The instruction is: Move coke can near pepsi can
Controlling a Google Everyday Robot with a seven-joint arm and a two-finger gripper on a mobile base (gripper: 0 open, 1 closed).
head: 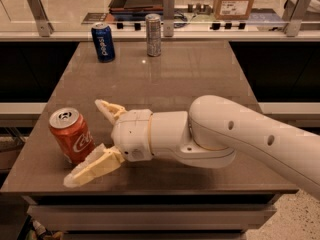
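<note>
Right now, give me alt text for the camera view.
The open tool brackets the coke can from the right at the table's near left corner. The pepsi can and a silver can stand at the far edge.
</note>
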